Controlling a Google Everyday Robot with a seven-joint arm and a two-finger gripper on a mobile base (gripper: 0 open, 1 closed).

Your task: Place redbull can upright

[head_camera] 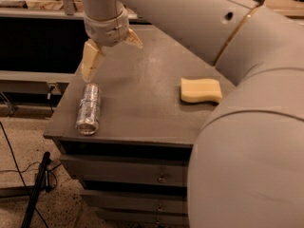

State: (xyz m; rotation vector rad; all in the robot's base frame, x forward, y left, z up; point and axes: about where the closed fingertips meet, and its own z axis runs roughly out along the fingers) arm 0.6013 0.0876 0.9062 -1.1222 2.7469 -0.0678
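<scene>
The redbull can (89, 109) is laid sideways on the table (142, 113). The gripper (113, 61) is held close above, fingers spread, apparently clear.

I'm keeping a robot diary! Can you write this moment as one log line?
gripper: over can's far end, fingers open | redbull can: lying on its side by table edge | upright: not yet

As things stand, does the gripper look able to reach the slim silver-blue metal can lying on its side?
Probably yes: the open gripper hovers just beyond the can, nothing between them; the yellow sponge lies well aside.
</scene>
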